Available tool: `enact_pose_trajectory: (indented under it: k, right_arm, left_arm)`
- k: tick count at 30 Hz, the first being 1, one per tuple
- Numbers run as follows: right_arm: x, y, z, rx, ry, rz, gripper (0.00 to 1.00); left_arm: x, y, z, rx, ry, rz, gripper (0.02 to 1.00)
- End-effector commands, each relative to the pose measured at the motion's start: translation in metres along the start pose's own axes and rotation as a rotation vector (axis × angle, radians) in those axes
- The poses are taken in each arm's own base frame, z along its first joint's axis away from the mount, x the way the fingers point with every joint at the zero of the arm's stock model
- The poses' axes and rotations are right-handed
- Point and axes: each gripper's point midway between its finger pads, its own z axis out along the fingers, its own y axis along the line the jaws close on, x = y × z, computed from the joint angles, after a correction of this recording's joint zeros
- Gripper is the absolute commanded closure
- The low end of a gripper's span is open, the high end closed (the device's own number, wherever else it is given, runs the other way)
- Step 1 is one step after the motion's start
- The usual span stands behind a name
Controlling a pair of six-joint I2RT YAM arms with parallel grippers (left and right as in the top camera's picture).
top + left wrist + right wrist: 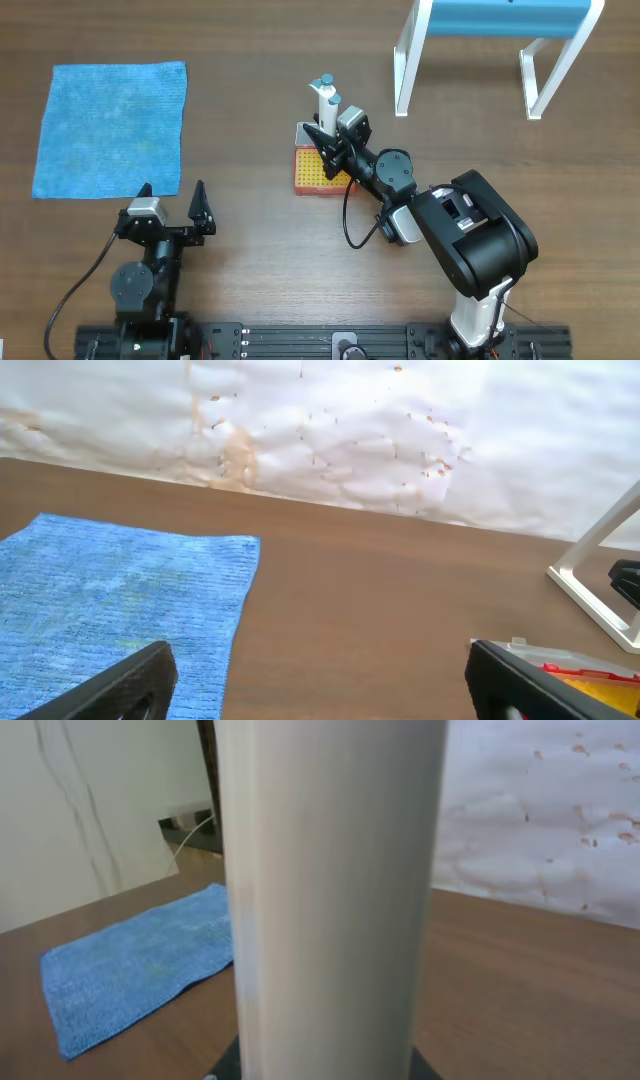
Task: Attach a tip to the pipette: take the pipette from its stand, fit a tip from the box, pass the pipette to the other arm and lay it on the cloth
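My right gripper is closed on the pipette. In the right wrist view its pale, smooth barrel stands upright directly between my two dark fingers, and both sit against its sides, so the opening is only as wide as the barrel. In the top view the pipette is white with a blue cap at its upper end. I hold it over the far edge of the tip box, a small box with a red rim and a field of orange-yellow tips. The lower end of the pipette is hidden by my gripper, so I cannot tell if it touches the tips or if a tip is already on it. My left gripper is wide open and holds nothing; its two black fingers are spread far apart. It is low above the brown table, just beside the near right corner of the cloth and well apart from the tip box. The cloth is blue, lies flat on the left part of the table, and has nothing on it. The stand, white legs under a blue top, is at the far right, apart from the pipette.
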Motion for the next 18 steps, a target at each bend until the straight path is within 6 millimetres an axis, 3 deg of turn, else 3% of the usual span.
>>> enact_pose_trajectory:
  k: [1, 18]
  right_arm:
    - [-0.026, 0.006, -0.001, -0.020, -0.059, -0.033, 0.928]
    - [-0.012, 0.007, -0.011, -0.013, -0.018, -0.021, 0.928]
  left_arm:
    - [0.001, -0.001, 0.000, 0.007, 0.001, 0.015, 0.082]
    - [0.001, -0.001, 0.000, 0.007, 0.001, 0.015, 0.082]
